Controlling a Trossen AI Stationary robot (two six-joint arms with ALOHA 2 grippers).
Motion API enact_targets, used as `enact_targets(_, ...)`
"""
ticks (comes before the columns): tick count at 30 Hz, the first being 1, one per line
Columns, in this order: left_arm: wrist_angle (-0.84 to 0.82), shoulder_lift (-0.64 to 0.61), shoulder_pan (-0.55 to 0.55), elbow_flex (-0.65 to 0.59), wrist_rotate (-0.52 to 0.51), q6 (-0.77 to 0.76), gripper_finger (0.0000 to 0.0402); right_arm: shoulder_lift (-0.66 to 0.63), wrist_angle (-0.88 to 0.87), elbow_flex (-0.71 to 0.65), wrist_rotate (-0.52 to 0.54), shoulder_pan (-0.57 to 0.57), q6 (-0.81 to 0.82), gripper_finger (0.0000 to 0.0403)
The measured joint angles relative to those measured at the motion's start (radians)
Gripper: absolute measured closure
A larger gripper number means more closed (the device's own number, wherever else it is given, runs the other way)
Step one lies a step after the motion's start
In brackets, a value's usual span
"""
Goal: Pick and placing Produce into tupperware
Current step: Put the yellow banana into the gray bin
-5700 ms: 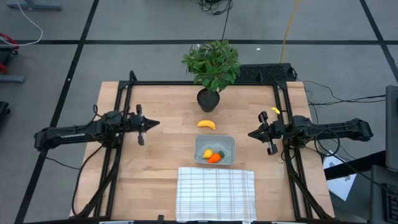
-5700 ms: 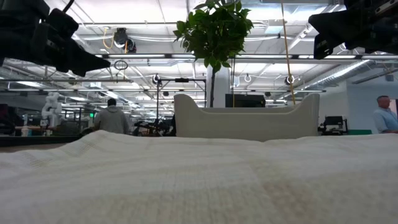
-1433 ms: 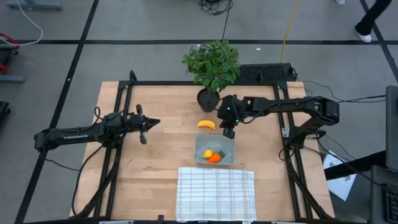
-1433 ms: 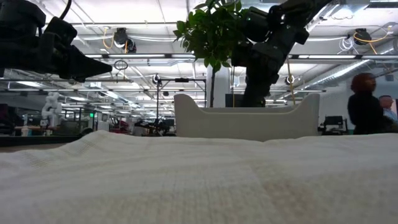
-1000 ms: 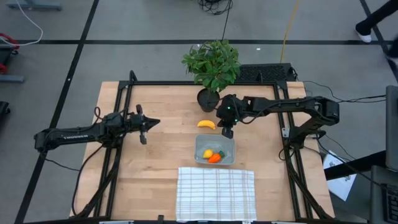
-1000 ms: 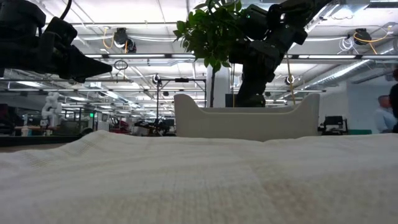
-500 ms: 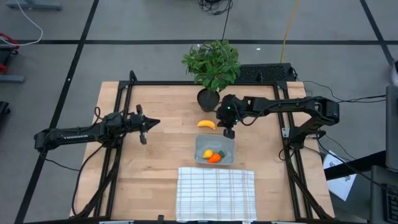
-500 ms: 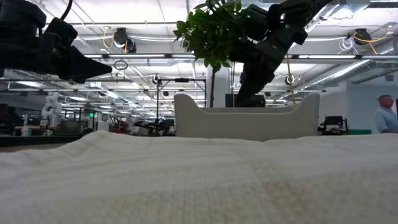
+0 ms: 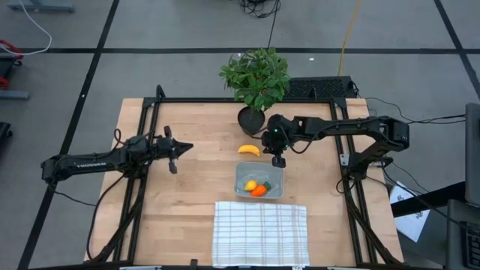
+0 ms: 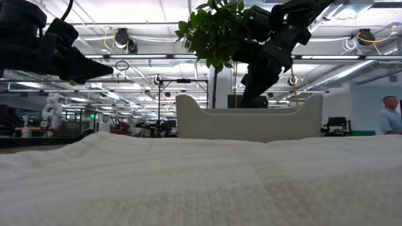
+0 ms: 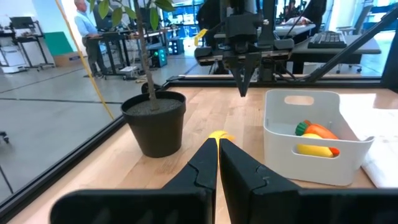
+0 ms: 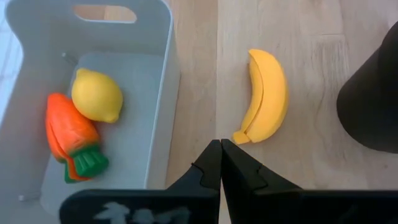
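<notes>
The yellow banana (image 9: pixel 249 150) lies flat on the wood between the plant pot and the tupperware (image 9: pixel 274 171), a small pale container with handle cut-outs. The lemon (image 12: pixel 96 94) and the orange carrot (image 12: pixel 69 138) lie inside the container. My right gripper (image 9: pixel 278 159) hangs shut, pointing down, above the bare wood between the banana (image 12: pixel 264 96) and the container's wall (image 12: pixel 163 93); it touches nothing. The left wrist view shows its shut fingers (image 11: pixel 242 79) over the table. My left gripper (image 9: pixel 174 154) waits shut over the table's left half.
A leafy plant in a black pot (image 9: pixel 251 118) stands at the far edge, just beyond the banana. A white checked cloth (image 9: pixel 260 232) lies at the near edge and fills the low view's foreground (image 10: pixel 201 182). Bare wood lies left of the banana. A person (image 10: pixel 391 116) stands in the room beyond.
My right gripper has swung well inward and down to above the gap between banana and container, staying shut. The banana, the container and its contents have kept their places.
</notes>
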Motion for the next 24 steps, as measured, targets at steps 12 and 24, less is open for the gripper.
enact_targets(12,-0.032,0.0,0.0,0.0,-0.01,0.0,0.038,0.0,-0.003,0.0,0.003,-0.005,-0.082,0.0403)
enact_targets(24,-0.027,0.0,0.0,0.0,-0.01,-0.008,0.038,0.0,-0.003,0.0,0.0,-0.005,-0.039,0.0403)
